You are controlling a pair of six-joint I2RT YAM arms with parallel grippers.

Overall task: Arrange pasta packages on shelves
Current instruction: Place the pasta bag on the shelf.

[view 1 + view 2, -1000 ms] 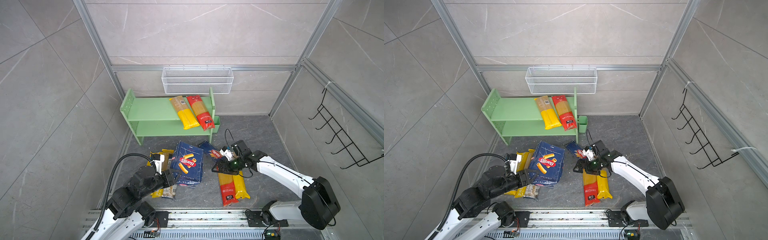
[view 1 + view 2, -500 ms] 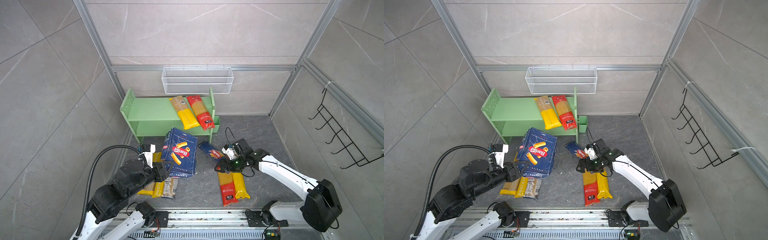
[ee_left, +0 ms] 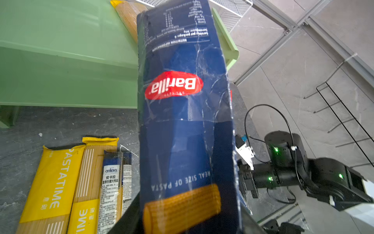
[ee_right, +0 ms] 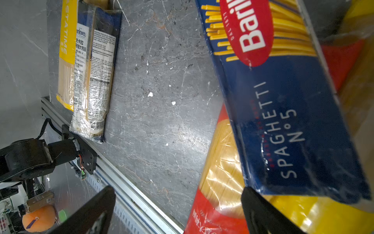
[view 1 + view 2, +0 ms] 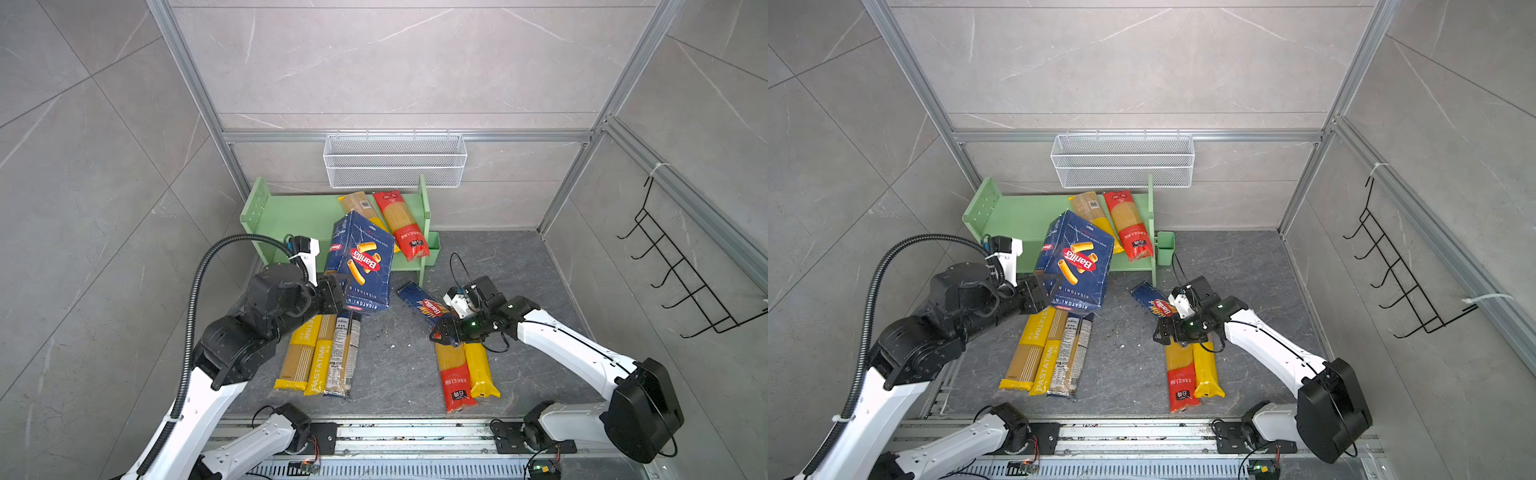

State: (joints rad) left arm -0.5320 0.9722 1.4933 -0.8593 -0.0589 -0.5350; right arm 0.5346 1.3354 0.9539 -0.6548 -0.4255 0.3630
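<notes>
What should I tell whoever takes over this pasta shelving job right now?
Left gripper: shut on the Barilla rigatoni box, held tilted off the floor in front of the green shelf.
Right gripper: open, low over the near end of the Barilla spaghetti pack, nothing held.
Done: two spaghetti bags lie on the shelf's top board.
Left: the box, the spaghetti pack, three bags on the floor at the robot's left, a red and yellow pair at its right.

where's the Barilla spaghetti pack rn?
The spaghetti pack lies on the floor in a top view, near the right end of the green shelf, overlapping the red bag at the right gripper.
</notes>
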